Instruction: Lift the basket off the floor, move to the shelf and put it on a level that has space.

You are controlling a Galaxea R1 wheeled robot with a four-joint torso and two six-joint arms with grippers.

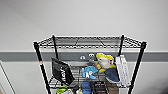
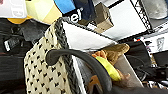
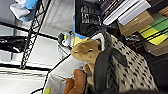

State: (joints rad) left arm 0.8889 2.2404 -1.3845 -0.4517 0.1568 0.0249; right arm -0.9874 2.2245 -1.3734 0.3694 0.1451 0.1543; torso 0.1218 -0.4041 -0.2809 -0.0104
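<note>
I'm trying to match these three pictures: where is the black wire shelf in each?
Head view: shelf centred, against the wall.
Left wrist view: shelf frame beyond the basket.
Right wrist view: shelf post beyond the basket.
Shared landmark: the basket, in both wrist views.

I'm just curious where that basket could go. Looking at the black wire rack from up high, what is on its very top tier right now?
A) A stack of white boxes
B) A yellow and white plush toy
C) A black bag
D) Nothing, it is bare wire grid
D: in the head view the top tier of the rack is bare grid, while the plush toy, black bag and white boxes sit one tier lower.
</note>
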